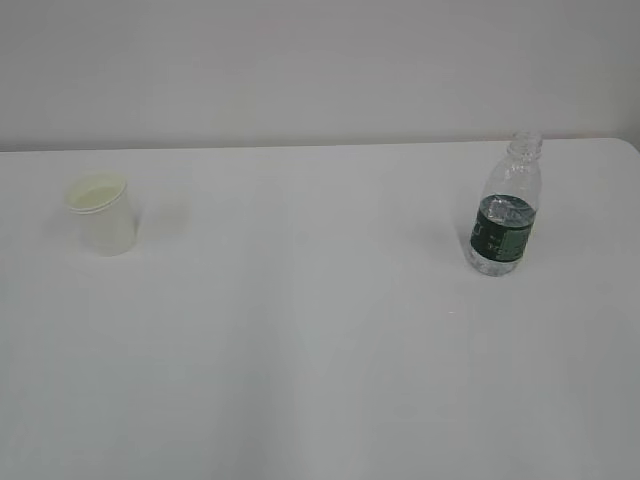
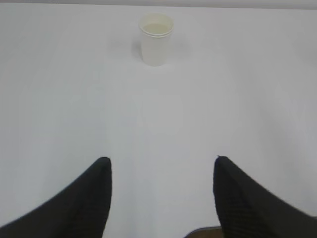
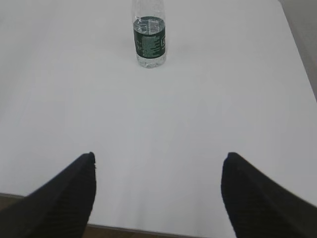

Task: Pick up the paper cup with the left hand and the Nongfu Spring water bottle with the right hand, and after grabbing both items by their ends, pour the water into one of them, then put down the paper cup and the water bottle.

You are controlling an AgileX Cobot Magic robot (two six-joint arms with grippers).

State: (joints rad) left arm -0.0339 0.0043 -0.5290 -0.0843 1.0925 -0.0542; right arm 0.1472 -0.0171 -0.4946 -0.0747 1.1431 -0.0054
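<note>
The white paper cup (image 1: pixel 102 214) stands upright at the left of the white table (image 1: pixel 300 330). In the left wrist view the paper cup (image 2: pixel 156 38) sits far ahead, and my left gripper (image 2: pixel 161 161) is open with nothing between its black fingers. The Nongfu Spring water bottle (image 1: pixel 506 207) stands upright on the right, capless, with a dark green label and water low inside. In the right wrist view the bottle (image 3: pixel 148 38) is far ahead of my right gripper (image 3: pixel 158 157), which is open and empty. Neither arm shows in the exterior view.
The table's near edge (image 3: pixel 148 230) runs just under the right gripper, and its right edge (image 3: pixel 299 54) lies to the bottle's right. A pale wall (image 1: pixel 320 70) rises behind the table.
</note>
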